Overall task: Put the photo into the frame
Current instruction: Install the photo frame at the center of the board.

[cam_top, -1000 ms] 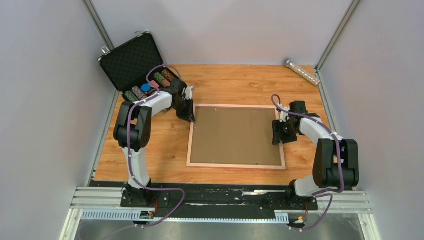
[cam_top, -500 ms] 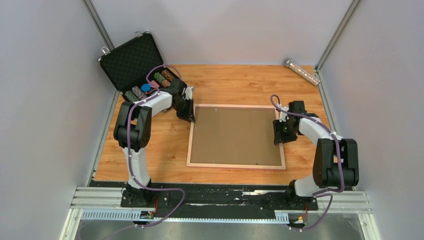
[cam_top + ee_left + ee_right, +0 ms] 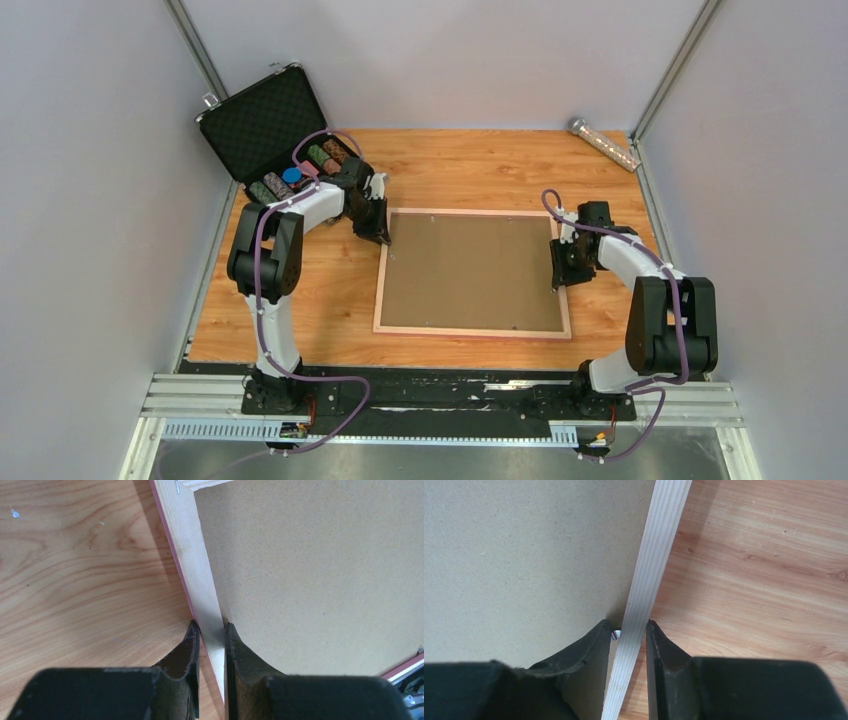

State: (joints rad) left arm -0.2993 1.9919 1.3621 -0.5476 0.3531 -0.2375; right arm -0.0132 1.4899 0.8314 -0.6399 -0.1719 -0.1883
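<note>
The frame (image 3: 470,331) lies back-up on the wooden table, and a plain brown backing board (image 3: 472,270) fills its opening. The photo is hidden. My left gripper (image 3: 383,238) is at the far-left corner, shut on the left rail (image 3: 192,555), with both fingertips (image 3: 194,630) pressed against the light wood. My right gripper (image 3: 556,272) straddles the right rail (image 3: 659,545) about halfway along. Its outer finger (image 3: 651,630) touches the rail. A thin gap with a small metal tab (image 3: 615,635) remains at the inner finger, so this gripper is open.
An open black foam-lined case (image 3: 262,125) holding several small items stands at the back left, just behind my left arm. A shiny metal tube (image 3: 603,144) lies at the back right corner. Grey walls enclose the table on three sides.
The right gripper's jaws have narrowed around the right rail and the wrist has shifted slightly toward it. The left gripper and the frame have not moved.
</note>
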